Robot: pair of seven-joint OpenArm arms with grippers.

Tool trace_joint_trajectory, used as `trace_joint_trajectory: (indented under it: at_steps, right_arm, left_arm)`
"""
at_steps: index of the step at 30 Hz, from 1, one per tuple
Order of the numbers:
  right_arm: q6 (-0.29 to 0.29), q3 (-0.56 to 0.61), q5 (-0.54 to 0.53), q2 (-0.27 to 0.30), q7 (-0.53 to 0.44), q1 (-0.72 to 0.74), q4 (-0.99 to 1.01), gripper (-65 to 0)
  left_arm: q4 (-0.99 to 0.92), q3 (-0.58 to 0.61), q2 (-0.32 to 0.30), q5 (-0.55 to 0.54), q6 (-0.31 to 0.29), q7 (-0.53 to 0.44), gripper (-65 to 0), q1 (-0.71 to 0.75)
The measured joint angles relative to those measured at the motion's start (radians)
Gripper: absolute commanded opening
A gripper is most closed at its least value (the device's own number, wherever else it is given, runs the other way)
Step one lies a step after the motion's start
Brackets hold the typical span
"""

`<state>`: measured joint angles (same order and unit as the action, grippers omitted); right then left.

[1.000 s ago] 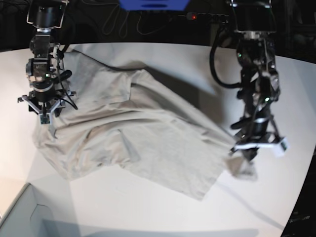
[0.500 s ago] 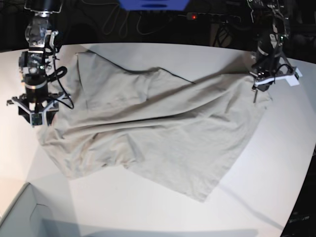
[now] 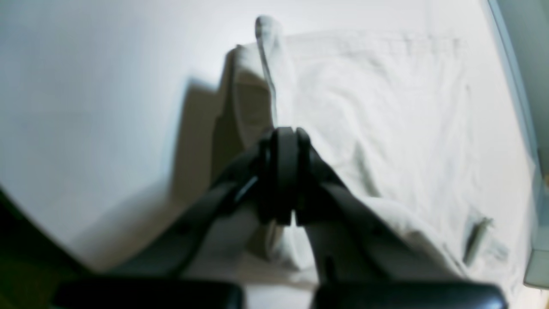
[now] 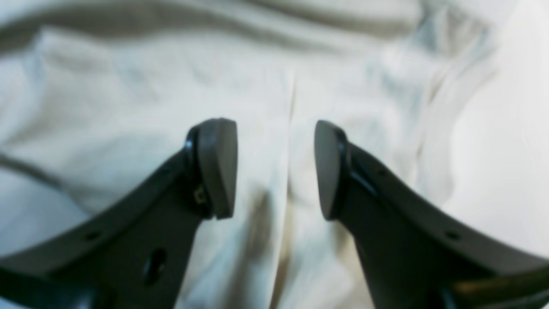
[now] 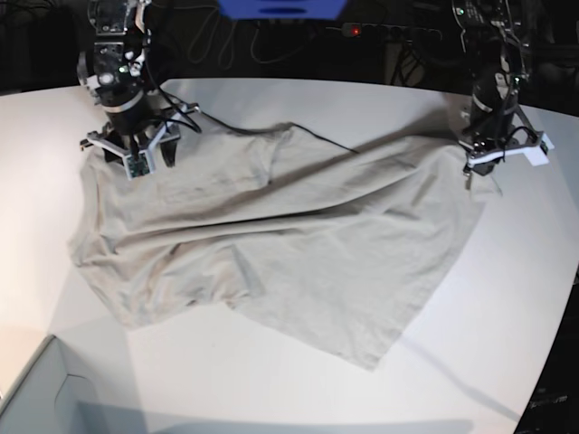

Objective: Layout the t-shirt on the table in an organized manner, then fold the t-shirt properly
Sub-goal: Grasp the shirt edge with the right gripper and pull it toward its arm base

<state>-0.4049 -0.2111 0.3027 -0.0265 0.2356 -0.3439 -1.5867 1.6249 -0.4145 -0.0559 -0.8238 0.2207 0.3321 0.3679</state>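
Observation:
The beige-grey t-shirt [image 5: 298, 244] lies spread and wrinkled across the white table [image 5: 507, 307]. My left gripper [image 5: 470, 172] is at the shirt's far right corner and is shut on a fold of it. The left wrist view shows the closed jaws [image 3: 285, 180] pinching cloth, with the shirt [image 3: 386, 107] stretching away. My right gripper [image 5: 136, 167] hangs over the shirt's far left part. In the right wrist view it [image 4: 274, 167] is open and empty, with shirt cloth [image 4: 128, 86] below the fingertips [image 4: 216, 167].
A grey box corner [image 5: 36, 398] stands at the front left. A blue object [image 5: 280, 7] and cables lie behind the table's far edge. Bare tabletop shows in front of the shirt and at the right [image 3: 85, 86].
My right arm has moved back and to the right, from the table's left edge to over the shirt's far left part. The left gripper has moved to the far right corner, holding the cloth.

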Motion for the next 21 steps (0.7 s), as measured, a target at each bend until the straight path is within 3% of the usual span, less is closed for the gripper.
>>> trace_joint_trajectory:
  at_steps: [3, 10, 21]
  right_arm:
    - [-0.003, -0.004, 0.0, 0.001, 0.042, 0.019, 0.025, -35.4]
    - [-0.003, 0.0, 0.001, 0.005, 0.043, 0.04, 0.025, -35.4]
    - [-0.007, 0.0, 0.002, 0.007, 0.05, 0.195, 0.164, -35.4]
  left_arm:
    - [-0.002, 0.0, 0.0, 0.0, 0.0, 0.001, -64.9, -0.001]
    - [-0.002, 0.004, 0.0, 0.0, 0.0, 0.001, -64.9, -0.008]
    - [-0.002, 0.003, -0.003, 0.001, 0.0, 0.006, -64.9, -0.007]
